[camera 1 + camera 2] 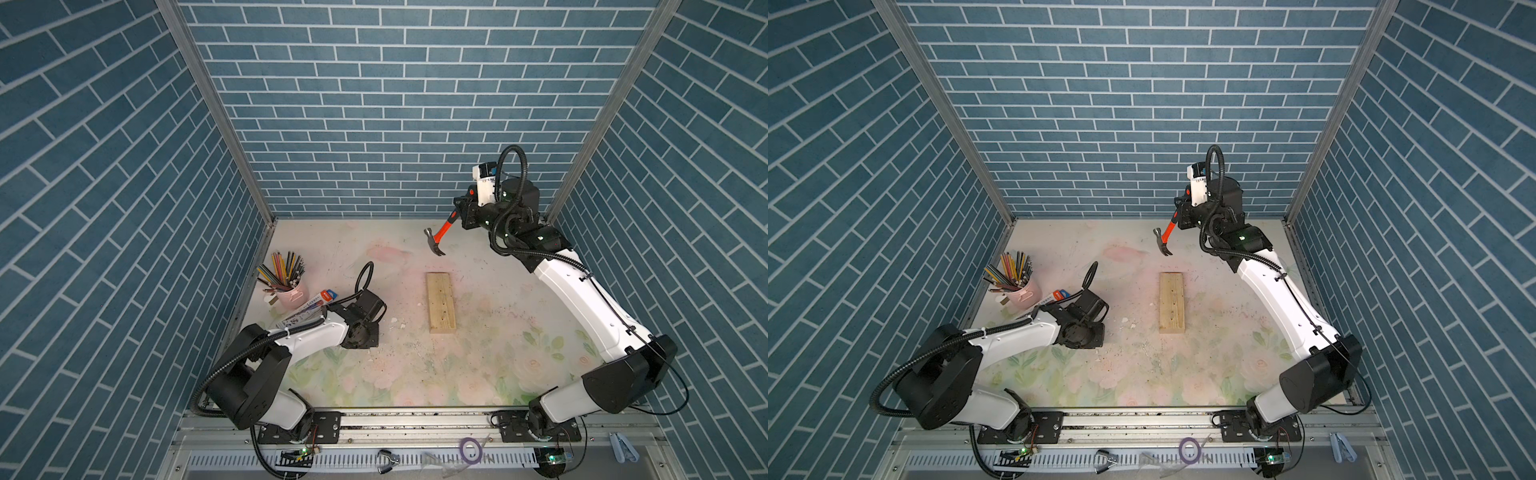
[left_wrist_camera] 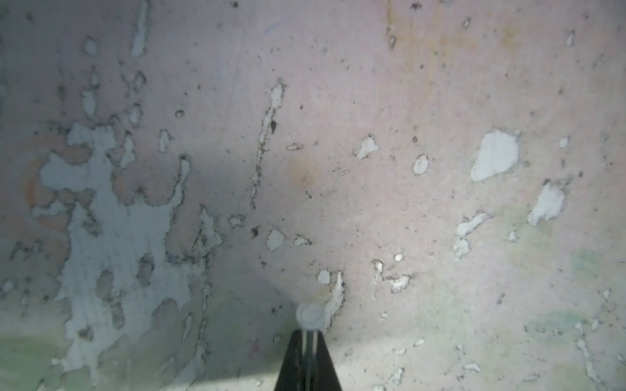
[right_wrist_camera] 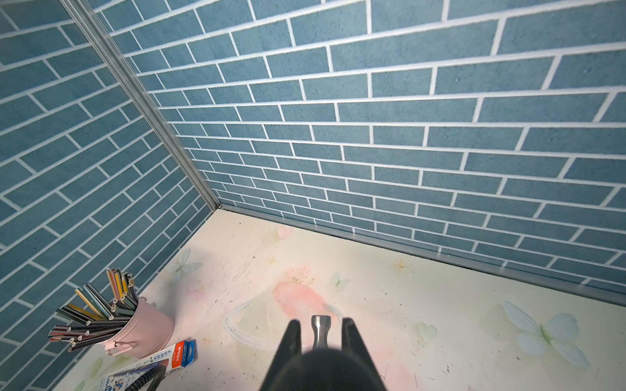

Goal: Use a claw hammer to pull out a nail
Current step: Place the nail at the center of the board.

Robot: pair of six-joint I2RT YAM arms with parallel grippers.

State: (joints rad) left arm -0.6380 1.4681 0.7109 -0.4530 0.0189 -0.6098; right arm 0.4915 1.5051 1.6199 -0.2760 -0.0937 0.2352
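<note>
My right gripper [image 1: 462,212] is raised at the back right, shut on the claw hammer's [image 1: 437,240] orange handle. The steel head hangs lower, claw toward the wooden block [image 1: 441,302] lying flat mid-table. In the right wrist view the hammer head [image 3: 320,330] shows between the gripper's [image 3: 321,325] black fingers. My left gripper [image 2: 309,335] points down just above the worn tabletop, shut on a nail [image 2: 310,316] whose round head sticks out past the fingertips. In both top views the left wrist [image 1: 1080,332] hides that nail.
A pink cup of coloured pencils [image 1: 286,286] and a flat printed box [image 1: 318,303] stand at the left, behind the left arm. Small white crumbs [image 1: 397,323] lie between the left wrist and the block. Blue brick walls close in three sides.
</note>
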